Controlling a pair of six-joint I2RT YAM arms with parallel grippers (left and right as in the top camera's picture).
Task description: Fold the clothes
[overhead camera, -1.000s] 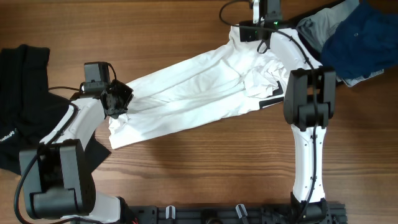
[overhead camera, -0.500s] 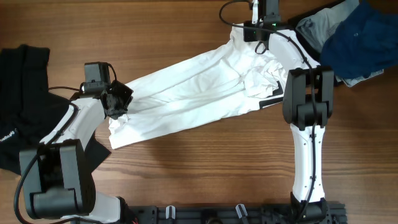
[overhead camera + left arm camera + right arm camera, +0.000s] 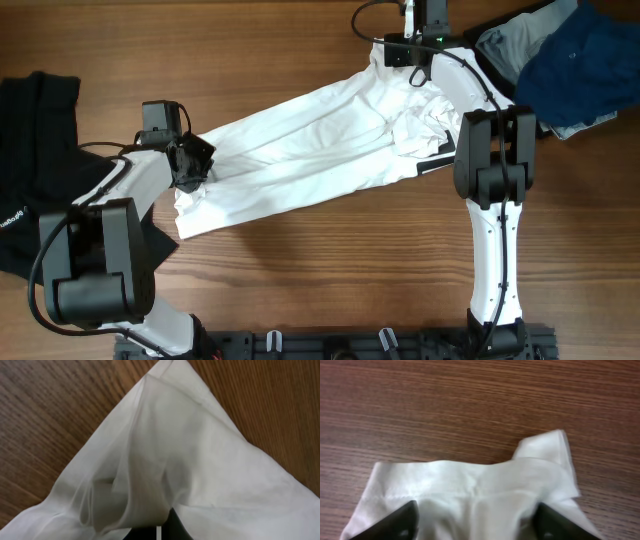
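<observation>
left gripper (image 3: 190, 163): jaws were clamped together on a corner of the white T-shirt (image 3: 300, 140)
right gripper (image 3: 477, 522): jaws stood apart, straddling the T-shirt's hem

Wooden table (image 3: 300, 260) — white T-shirt (image 3: 300, 150), black garment (image 3: 40, 160), dark blue garment (image 3: 580, 60)

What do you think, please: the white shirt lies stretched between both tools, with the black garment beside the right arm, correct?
Not quite: the overhead view shows the black garment beside the left arm, not the right. The white shirt part is right.
</observation>
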